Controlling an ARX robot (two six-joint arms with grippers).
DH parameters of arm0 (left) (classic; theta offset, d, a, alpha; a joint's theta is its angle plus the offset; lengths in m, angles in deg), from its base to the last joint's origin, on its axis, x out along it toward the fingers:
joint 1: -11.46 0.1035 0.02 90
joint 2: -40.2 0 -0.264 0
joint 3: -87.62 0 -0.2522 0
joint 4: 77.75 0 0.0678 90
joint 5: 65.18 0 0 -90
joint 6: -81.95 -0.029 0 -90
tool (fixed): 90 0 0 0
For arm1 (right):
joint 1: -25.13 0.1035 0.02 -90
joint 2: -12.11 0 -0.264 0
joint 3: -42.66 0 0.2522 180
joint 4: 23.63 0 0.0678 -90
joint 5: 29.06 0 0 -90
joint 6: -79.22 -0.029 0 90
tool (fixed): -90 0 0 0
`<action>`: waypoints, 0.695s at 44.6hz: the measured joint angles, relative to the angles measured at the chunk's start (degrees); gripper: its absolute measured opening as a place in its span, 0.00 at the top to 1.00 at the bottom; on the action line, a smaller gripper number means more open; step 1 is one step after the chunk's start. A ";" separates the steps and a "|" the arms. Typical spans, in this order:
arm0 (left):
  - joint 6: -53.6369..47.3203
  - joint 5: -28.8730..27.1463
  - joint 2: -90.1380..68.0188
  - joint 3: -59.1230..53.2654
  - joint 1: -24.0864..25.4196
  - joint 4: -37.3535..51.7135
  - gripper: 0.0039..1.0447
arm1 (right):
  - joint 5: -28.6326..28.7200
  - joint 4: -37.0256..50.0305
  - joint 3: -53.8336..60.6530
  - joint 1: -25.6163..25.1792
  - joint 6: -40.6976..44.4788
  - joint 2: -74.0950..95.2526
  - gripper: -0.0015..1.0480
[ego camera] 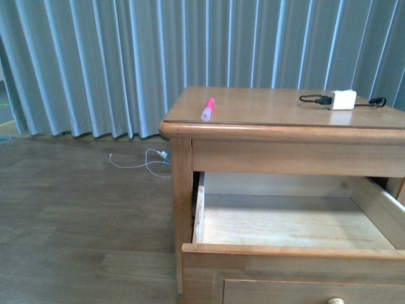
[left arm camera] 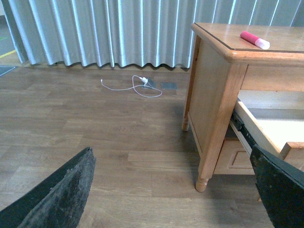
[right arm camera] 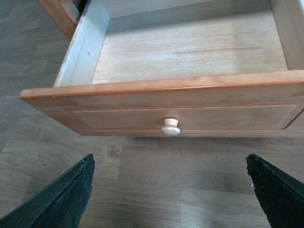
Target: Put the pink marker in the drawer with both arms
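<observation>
The pink marker (ego camera: 207, 109) was seen lying on top of the nightstand (ego camera: 266, 111), near its left front corner, in the upper middle of the front view. It was well apart from a white charger (ego camera: 342, 99) at the upper right. The drawer (ego camera: 291, 250) was pulled out in the lower right of that frame, its bare wooden bottom exposed. The left end effector (left arm camera: 171, 156) was spread wide and empty. The right end effector (right arm camera: 169, 161) was likewise spread wide, near the drawer's knob (right arm camera: 170, 127) without touching it.

bright pink marker (ego camera: 207, 109), light-wood drawer (ego camera: 285, 250), pale knob (right arm camera: 170, 127), grey-blue curtain (ego camera: 95, 57)
</observation>
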 joint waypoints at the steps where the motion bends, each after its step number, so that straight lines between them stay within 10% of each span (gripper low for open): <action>1: 0.00 0.00 0.00 0.00 0.00 0.00 0.06 | 0.74 -1.68 0.20 -0.92 0.04 -2.82 0.08; 13: 0.00 0.00 0.00 0.00 0.00 0.00 0.06 | -2.21 -4.57 2.16 -3.28 1.62 -12.96 0.09; 19: 0.00 0.02 0.00 0.00 0.00 0.00 0.06 | -10.78 24.72 13.81 -4.07 12.20 -18.08 0.38; 31: 0.00 0.00 0.00 0.00 0.00 0.00 0.06 | -3.52 22.23 16.66 -10.12 14.86 -24.55 0.80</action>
